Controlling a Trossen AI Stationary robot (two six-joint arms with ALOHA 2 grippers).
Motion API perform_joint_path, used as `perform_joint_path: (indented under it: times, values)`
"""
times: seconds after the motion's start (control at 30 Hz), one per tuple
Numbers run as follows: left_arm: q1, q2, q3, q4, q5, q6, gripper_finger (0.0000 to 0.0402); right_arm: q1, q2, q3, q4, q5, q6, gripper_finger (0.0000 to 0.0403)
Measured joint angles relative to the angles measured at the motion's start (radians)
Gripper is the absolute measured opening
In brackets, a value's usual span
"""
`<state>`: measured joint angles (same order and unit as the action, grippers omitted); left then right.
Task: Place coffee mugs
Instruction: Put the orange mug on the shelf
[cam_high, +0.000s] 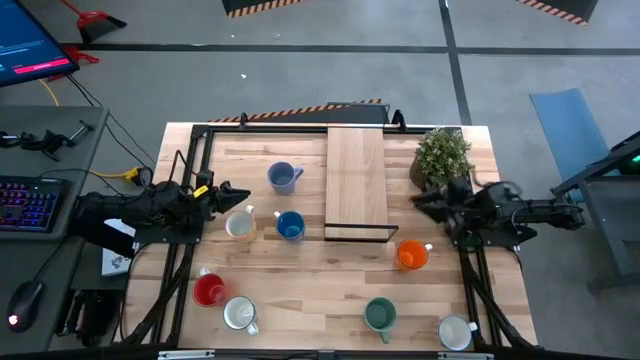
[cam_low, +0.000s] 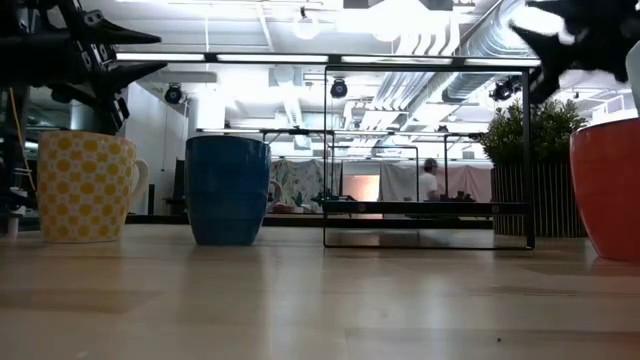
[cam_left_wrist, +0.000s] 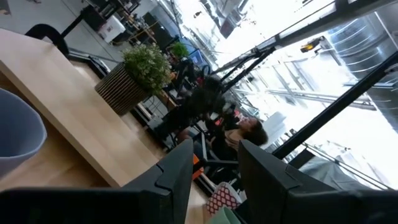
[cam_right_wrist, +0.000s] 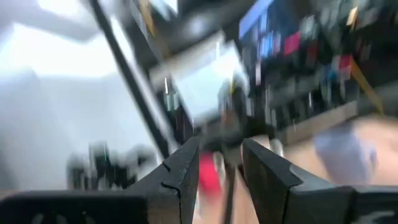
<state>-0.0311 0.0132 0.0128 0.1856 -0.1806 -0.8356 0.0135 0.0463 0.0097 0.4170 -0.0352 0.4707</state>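
Overhead camera straight down on my worktop (cam_high: 330, 290), low camera level across it, both sharing the dark blue mug (cam_low: 227, 190), wrist cameras facing outward.

You see a wooden table (cam_high: 330, 290) holding a raised wooden board on a black frame (cam_high: 356, 180), with a potted plant (cam_high: 441, 155) beside it.

On the desk (cam_high: 300, 290), a raised board (cam_high: 355, 180) sits centre-back, the potted plant (cam_high: 442, 155) to its right, three mugs (cam_high: 285, 177) to its left, and five mugs (cam_high: 380, 316) along the front.
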Motion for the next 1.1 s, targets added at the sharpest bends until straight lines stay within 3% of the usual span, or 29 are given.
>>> perform_joint_path:
  times: [0.13, 0.23, 0.37, 0.53, 0.7, 0.87, 1.1]
  values:
    - [0.0, 0.0, 0.0, 0.0, -0.017, 0.0, 0.0117, 0.0, 0.005, 0.092, 0.045, 0.043, -0.064, 0.0114]
    - [0.0, 0.0, 0.0, -0.001, -0.018, 0.001, 0.0117, 0.0, 0.06, 0.239, -0.071, 0.043, -0.133, 0.0114]
    - [0.0, 0.0, 0.0, -0.006, -0.018, 0.003, 0.0117, 0.0, 0.231, 0.503, -0.495, 0.079, -0.21, 0.0114]
    - [0.0, 0.0, 0.0, -0.006, -0.018, 0.054, 0.0117, 0.0, 0.539, 0.791, -1.162, 0.138, -0.117, 0.0114]
    - [0.0, 0.0, 0.0, -0.006, -0.018, 0.113, 0.0117, 0.0, 0.776, 0.962, -1.539, 0.014, -0.078, 0.0114]
    - [0.0, 0.0, 0.0, -0.008, -0.018, 0.15, 0.0117, 0.035, 0.905, 0.989, -1.596, -0.108, -0.078, 0.0114]
    - [0.0, 0.0, 0.0, -0.009, -0.016, 0.149, 0.0117, 0.231, 0.964, 0.928, -1.531, -0.028, 0.004, 0.0114]
